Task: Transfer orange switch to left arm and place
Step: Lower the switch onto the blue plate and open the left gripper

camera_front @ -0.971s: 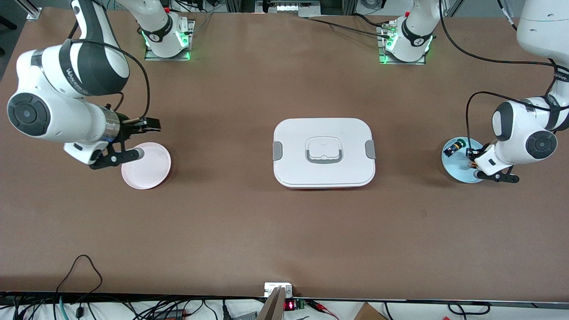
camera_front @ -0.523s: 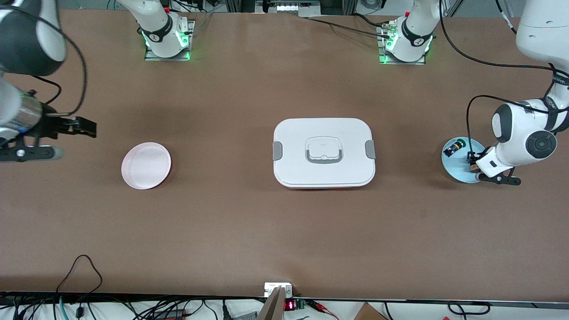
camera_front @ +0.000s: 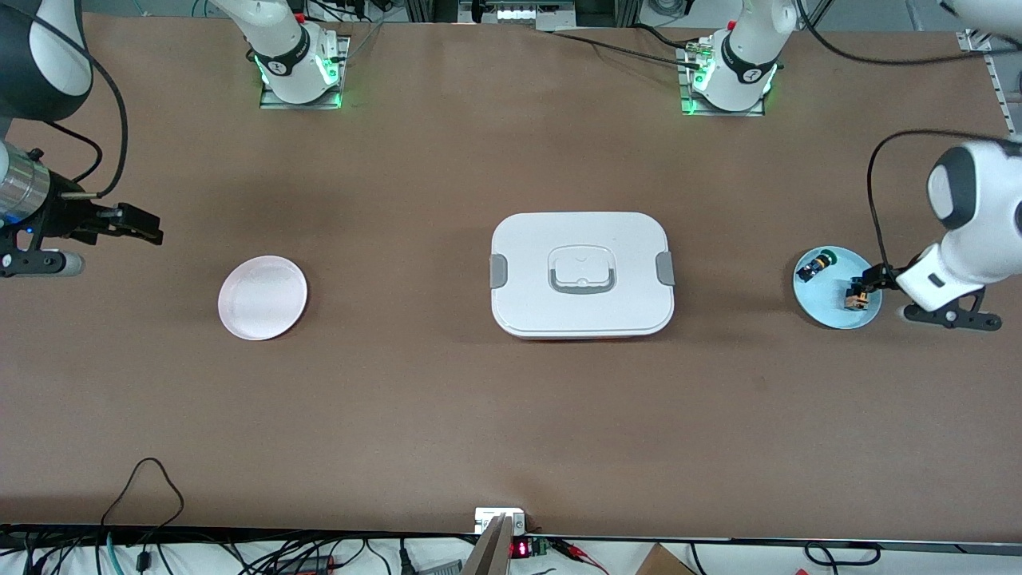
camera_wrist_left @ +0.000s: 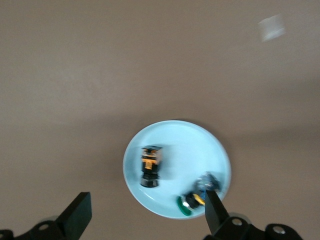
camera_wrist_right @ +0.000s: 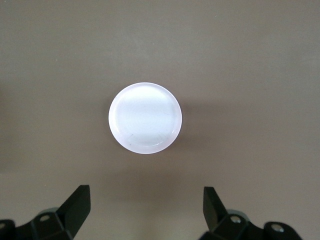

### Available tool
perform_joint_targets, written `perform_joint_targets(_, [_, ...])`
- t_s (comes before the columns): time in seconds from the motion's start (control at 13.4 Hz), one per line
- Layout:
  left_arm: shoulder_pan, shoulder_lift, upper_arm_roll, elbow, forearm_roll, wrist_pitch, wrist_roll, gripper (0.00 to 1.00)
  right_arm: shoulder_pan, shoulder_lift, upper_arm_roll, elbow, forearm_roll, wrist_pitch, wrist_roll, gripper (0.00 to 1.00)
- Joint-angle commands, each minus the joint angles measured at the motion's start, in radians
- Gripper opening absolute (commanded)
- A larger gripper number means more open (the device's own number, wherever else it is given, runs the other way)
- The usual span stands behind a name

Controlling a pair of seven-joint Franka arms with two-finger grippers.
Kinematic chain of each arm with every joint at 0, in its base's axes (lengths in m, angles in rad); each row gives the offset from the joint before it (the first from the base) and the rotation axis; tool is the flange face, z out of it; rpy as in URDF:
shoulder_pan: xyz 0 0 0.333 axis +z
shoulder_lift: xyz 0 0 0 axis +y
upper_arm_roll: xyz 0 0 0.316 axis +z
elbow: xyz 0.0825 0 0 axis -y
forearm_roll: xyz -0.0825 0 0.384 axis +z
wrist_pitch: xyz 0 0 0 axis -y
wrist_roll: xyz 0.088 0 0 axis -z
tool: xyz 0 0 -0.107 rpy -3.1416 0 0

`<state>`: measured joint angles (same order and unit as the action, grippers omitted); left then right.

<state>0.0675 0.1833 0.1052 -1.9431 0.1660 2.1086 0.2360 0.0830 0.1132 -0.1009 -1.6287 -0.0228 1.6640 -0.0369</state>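
The orange switch [camera_front: 856, 298] lies on a light blue plate [camera_front: 830, 307] at the left arm's end of the table. In the left wrist view the orange switch [camera_wrist_left: 151, 166] lies on the blue plate [camera_wrist_left: 185, 142] next to a green-capped switch [camera_wrist_left: 195, 199]. My left gripper [camera_front: 872, 278] is open and empty, up over the plate's edge; it also shows in the left wrist view [camera_wrist_left: 146, 219]. The white box [camera_front: 581, 275] stands mid-table. My right gripper [camera_front: 144, 228] is open and empty, up over the table near the right arm's end; it also shows in the right wrist view [camera_wrist_right: 145, 207].
An empty pink plate [camera_front: 263, 297] lies toward the right arm's end; it also shows in the right wrist view [camera_wrist_right: 145, 117]. The green-capped switch [camera_front: 818, 262] lies on the blue plate, farther from the front camera than the orange switch. Cables run along the table's front edge.
My right arm swung away from over the pink plate toward its end of the table. My left gripper drew back from the blue plate, uncovering the orange switch.
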Motion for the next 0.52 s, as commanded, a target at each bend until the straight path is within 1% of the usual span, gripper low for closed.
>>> perform_joint_targets(0.0, [-0.064,-0.171,0.004,0.014,-0.052,-0.163,-0.065,1.00,0.001,-0.058,0.006,-0.039,-0.005,-0.004,0.003,1.00])
perform_joint_targets(0.07, [-0.077,-0.200,0.001,0.060,-0.056,-0.261,-0.110,1.00,0.001,-0.058,0.006,-0.033,-0.003,-0.010,0.009,1.00])
perform_joint_targets(0.15, [-0.081,-0.224,-0.022,0.097,-0.087,-0.348,-0.160,1.00,0.001,-0.058,0.007,-0.031,-0.002,-0.010,0.014,1.00])
perform_joint_targets(0.22, [-0.081,-0.240,-0.033,0.127,-0.149,-0.419,-0.199,1.00,0.001,-0.058,0.009,-0.030,0.001,-0.001,0.014,1.00])
perform_joint_targets(0.3, [-0.081,-0.243,-0.036,0.150,-0.184,-0.459,-0.210,1.00,0.003,-0.055,0.009,-0.016,0.001,-0.009,0.014,1.00])
perform_joint_targets(0.45, [-0.083,-0.242,-0.059,0.153,-0.186,-0.461,-0.243,1.00,0.009,-0.055,0.009,-0.013,0.003,-0.012,0.009,1.00])
